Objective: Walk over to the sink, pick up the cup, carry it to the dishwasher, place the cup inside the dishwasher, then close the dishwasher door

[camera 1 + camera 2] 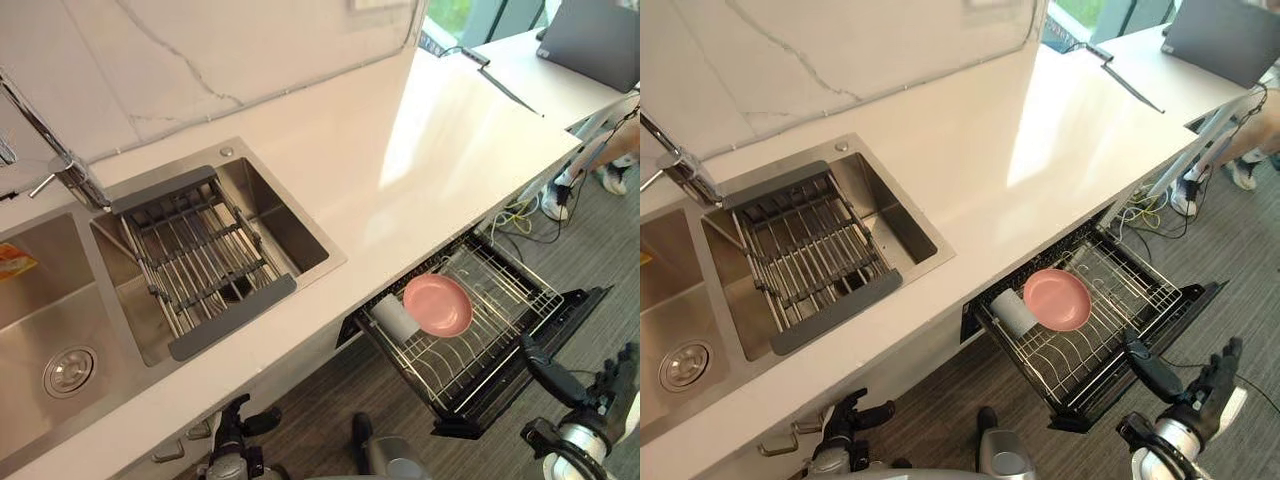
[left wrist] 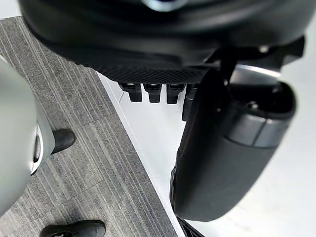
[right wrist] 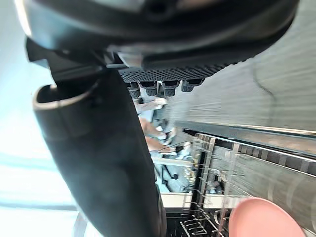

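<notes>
A white cup (image 1: 393, 316) lies on its side in the wire rack (image 1: 505, 300) of the open dishwasher, right beside a pink plate (image 1: 438, 305). The dishwasher's dark door (image 1: 575, 310) stands pulled out below the counter edge. My right hand (image 1: 1212, 382) hangs open and empty just in front of the rack's near corner, apart from it. The right wrist view looks past the thumb to the pink plate (image 3: 266, 217) and the rack wires. My left hand (image 1: 852, 414) hangs open and empty low in front of the cabinet under the sink.
A double steel sink (image 1: 290, 235) with a drainer rack (image 1: 200, 260) and a tap (image 1: 60, 165) sits at the left of the white counter (image 1: 420, 150). A laptop (image 1: 600, 40) lies at the far right. A person's shoes (image 1: 558, 200) stand beyond the dishwasher.
</notes>
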You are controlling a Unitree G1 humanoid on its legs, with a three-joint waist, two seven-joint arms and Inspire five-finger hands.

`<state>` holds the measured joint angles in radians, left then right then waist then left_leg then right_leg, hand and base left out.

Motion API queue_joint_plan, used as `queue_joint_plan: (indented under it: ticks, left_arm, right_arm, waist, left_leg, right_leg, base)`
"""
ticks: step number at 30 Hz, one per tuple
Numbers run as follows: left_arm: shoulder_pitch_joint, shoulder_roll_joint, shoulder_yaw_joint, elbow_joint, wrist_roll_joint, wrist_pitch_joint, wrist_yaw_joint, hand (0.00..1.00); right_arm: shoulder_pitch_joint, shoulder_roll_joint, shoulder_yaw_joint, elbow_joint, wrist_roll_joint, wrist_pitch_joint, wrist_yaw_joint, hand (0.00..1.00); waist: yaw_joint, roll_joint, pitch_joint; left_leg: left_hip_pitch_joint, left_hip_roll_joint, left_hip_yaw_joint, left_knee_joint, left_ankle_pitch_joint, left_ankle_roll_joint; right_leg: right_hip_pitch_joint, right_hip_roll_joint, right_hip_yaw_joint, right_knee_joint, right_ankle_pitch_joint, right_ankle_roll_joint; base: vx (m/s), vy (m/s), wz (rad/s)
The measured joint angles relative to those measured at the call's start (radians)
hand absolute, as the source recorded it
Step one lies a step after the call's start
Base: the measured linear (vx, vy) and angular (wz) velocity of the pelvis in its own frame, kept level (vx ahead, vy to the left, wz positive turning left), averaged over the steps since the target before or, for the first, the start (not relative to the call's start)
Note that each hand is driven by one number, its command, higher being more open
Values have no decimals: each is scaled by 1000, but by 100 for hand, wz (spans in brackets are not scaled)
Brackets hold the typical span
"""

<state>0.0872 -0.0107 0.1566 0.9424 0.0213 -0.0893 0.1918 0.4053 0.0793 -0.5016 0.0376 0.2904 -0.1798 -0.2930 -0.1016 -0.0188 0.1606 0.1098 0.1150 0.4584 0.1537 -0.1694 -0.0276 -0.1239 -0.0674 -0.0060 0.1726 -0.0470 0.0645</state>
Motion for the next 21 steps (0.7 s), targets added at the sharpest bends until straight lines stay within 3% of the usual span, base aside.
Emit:
queue_joint_plan:
  ticks: [12, 21]
  left_arm:
    - [51, -20, 20, -33, 1, -4, -5, 100]
    - [66, -13, 23, -37, 2, -22, -22, 100]
  right_arm:
    - [-7, -3, 44, 269, 114, 2, 47, 100]
    - [-25, -8, 95, 358, 199, 3, 145, 100]
  waist:
    - [8, 45, -55]
    - [33, 50, -57]
  left_leg:
    - [40, 38, 56, -18, -4, -37]
    - [49, 54, 72, -24, -4, -54]
  right_leg:
    - [3, 27, -11, 59, -32, -19]
    - [-7, 48, -1, 86, -46, -37]
  base:
    - [-19, -41, 2]
    - [0, -21, -6]
